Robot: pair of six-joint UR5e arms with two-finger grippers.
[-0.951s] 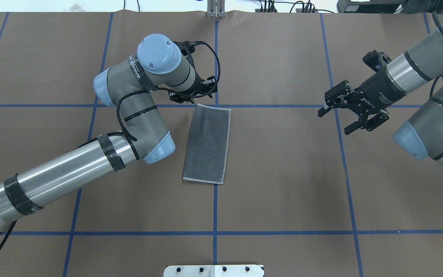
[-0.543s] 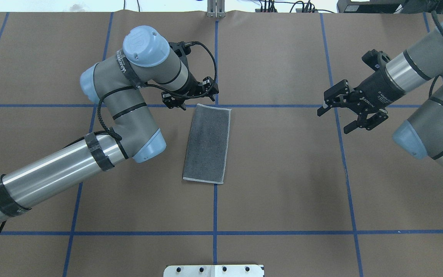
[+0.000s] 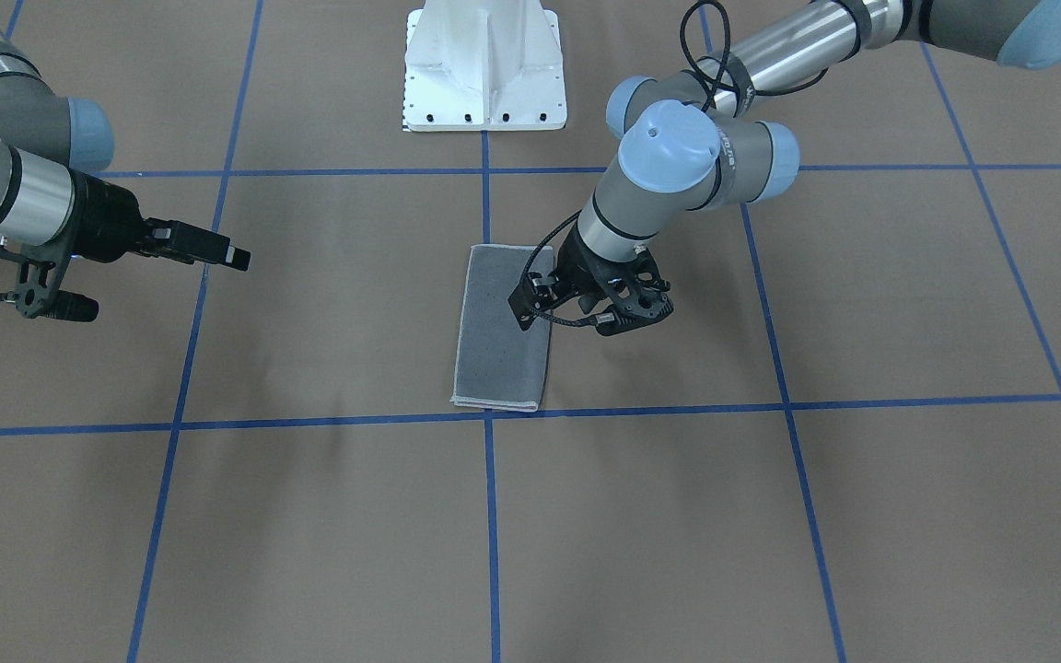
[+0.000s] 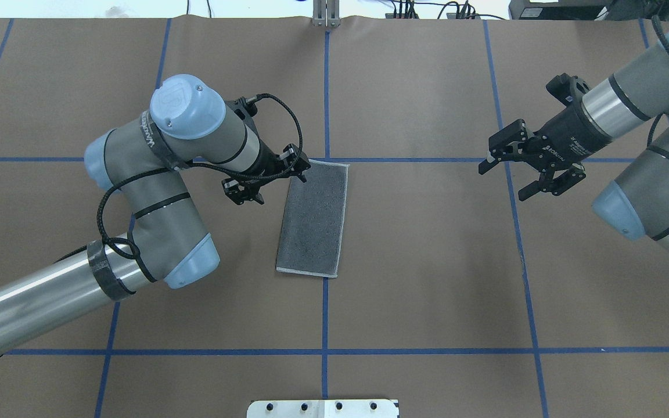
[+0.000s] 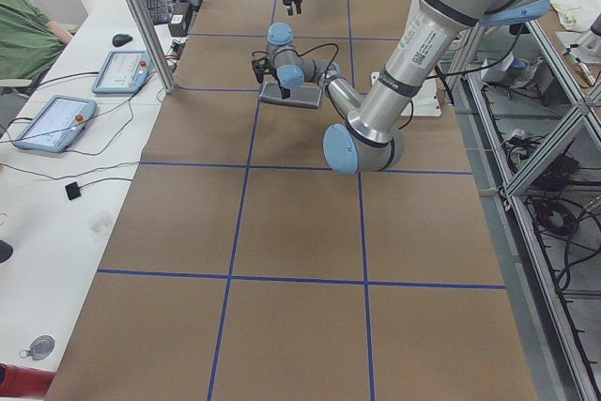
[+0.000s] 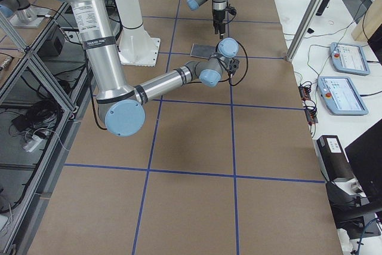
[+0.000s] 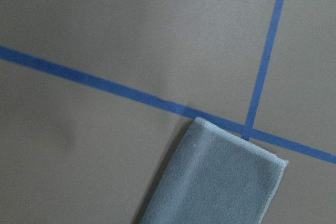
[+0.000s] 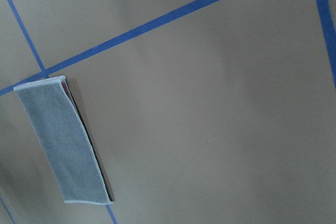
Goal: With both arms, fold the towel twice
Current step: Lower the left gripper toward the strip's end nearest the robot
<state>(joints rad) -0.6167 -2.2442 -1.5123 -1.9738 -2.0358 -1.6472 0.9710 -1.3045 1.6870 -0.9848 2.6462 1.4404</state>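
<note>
towel (image 4: pixel 313 217) folded once, grey up, flat on table (image 4: pixel 427 278), long axis base-to-far | left gripper (image 4: pixel 269 181) spread wide above far end of long edge, towel just beside fingers, toward right arm | right gripper (image 4: pixel 519 174) spread wide, well apart | left nearer

Six viewpoints around one towel (image 4: pixel 312 217)

From above, the left pincer (image 4: pixel 269 183) hid the far left corner of the towel (image 4: pixel 311 220). The towel's pink side was folded inside, and only a thin bit of it showed in the right wrist view. The left wrist view cut the towel off at the bottom. In both side views the towel was small but visible.
</note>
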